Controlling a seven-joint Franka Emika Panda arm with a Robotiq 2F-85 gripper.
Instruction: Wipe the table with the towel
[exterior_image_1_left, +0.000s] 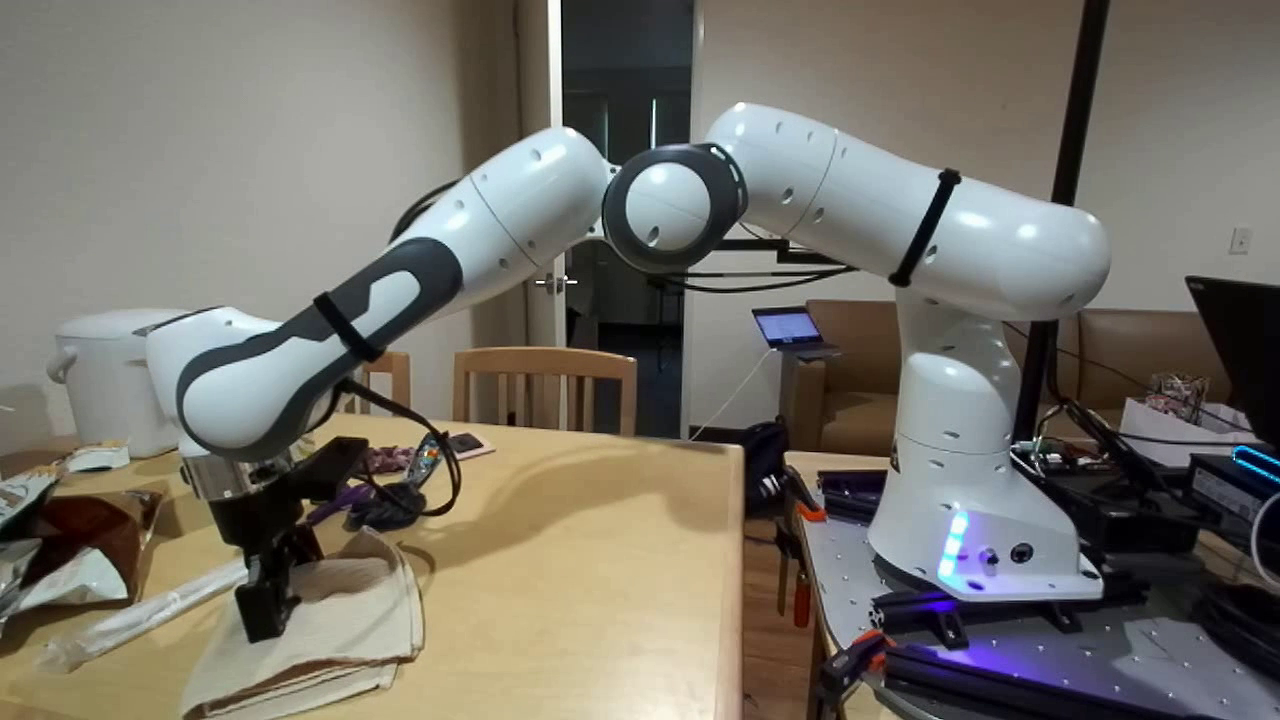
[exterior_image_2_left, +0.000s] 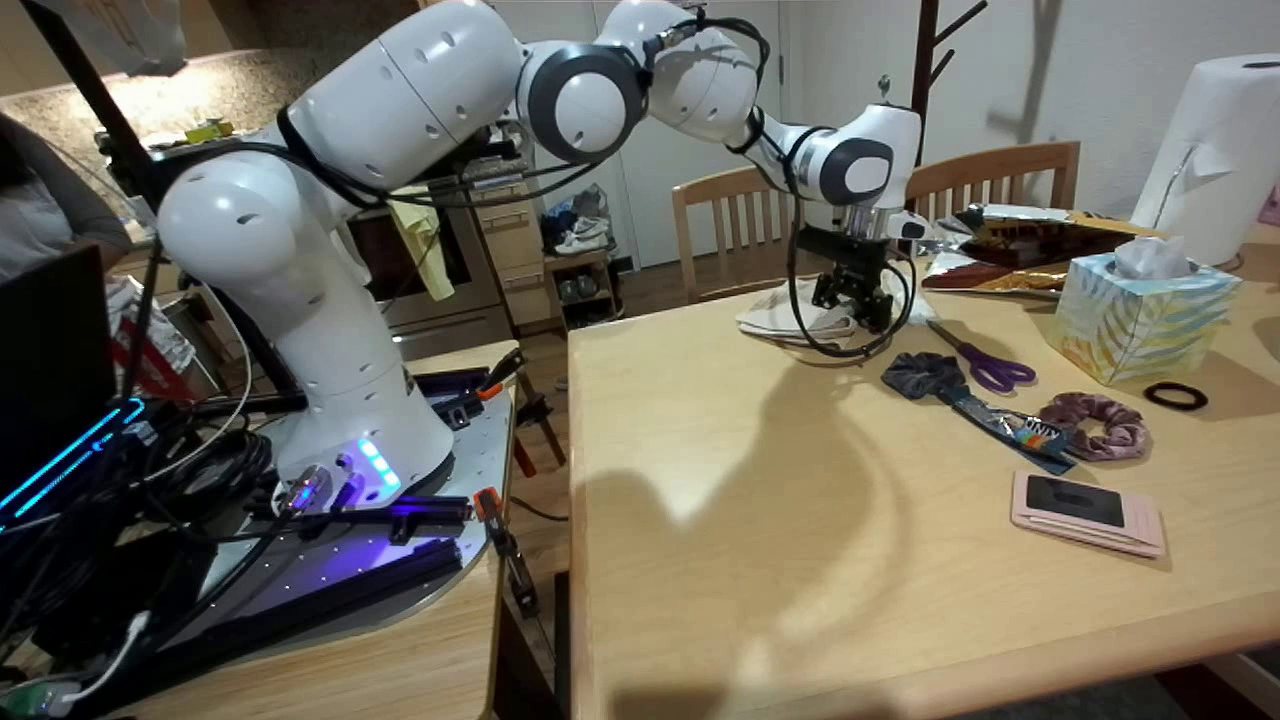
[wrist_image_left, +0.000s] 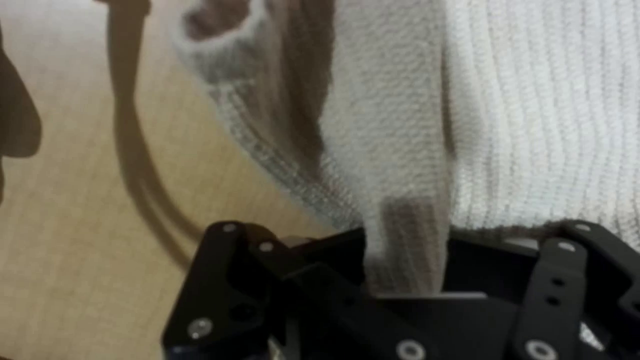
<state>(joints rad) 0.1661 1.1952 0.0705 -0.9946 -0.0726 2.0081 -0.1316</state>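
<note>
The cream folded towel (exterior_image_1_left: 350, 610) lies on the wooden table (exterior_image_1_left: 590, 580). It also shows in an exterior view (exterior_image_2_left: 775, 318) under and beside the gripper. My gripper (exterior_image_1_left: 268, 610) points down at the towel. In the wrist view the gripper (wrist_image_left: 406, 250) is shut on a pinched fold of the towel (wrist_image_left: 525, 115). The fold stands up between the two black fingers. The rest of the towel spreads out on the table around the gripper. The fingertips themselves are hidden by the cloth and the finger links.
Purple scissors (exterior_image_2_left: 990, 365), a dark scrunchie (exterior_image_2_left: 922, 375), a blue wrapper (exterior_image_2_left: 1015, 425), a pink scrunchie (exterior_image_2_left: 1110, 428) and a pink wallet (exterior_image_2_left: 1085, 515) lie near the towel. A tissue box (exterior_image_2_left: 1140, 315), a paper roll (exterior_image_2_left: 1205, 165), snack bags (exterior_image_1_left: 95, 540) and a plastic-wrapped stick (exterior_image_1_left: 150, 610) also stand around.
</note>
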